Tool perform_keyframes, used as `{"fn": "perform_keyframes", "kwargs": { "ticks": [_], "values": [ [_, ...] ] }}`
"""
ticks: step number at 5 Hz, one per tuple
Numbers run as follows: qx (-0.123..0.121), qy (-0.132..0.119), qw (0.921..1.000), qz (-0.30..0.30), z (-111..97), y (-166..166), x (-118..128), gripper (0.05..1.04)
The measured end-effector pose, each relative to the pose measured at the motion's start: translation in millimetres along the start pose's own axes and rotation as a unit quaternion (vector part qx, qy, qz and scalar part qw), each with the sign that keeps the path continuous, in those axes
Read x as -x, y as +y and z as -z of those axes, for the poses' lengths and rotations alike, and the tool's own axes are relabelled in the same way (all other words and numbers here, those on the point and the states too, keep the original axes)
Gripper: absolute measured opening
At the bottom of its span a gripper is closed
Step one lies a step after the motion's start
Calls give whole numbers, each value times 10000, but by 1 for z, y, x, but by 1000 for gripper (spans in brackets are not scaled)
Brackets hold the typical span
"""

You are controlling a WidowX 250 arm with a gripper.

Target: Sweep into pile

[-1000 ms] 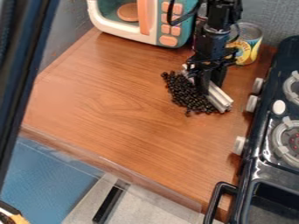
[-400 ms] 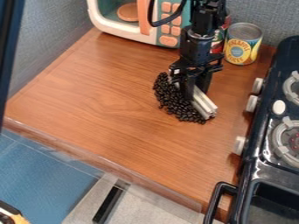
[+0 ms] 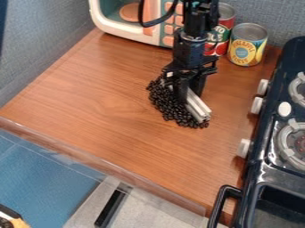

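**Toy microwave and two cans lined along the back of a wooden counter**

The microwave is fitted with orange buttons. To its right, a red-labelled can is placed upright, just beside a yellow-and-blue-labelled can. The counter's right side is bordered by a black toy stove, fitted with pale knobs and grey burner grates. The back is bounded by a blue-grey wall. A black bar is seen below the front edge.
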State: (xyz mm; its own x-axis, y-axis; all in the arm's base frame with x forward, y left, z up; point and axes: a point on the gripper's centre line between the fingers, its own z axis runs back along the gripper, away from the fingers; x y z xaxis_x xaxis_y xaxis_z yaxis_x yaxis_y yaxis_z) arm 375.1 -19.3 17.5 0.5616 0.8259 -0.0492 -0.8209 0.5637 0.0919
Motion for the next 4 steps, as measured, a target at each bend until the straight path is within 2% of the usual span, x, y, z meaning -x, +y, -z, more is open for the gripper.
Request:
{"fn": "perform_keyframes", "kwargs": {
  "ticks": [4],
  "values": [
    [-136,-176,9997,-51,5,35,-12,368]
  ]
}}
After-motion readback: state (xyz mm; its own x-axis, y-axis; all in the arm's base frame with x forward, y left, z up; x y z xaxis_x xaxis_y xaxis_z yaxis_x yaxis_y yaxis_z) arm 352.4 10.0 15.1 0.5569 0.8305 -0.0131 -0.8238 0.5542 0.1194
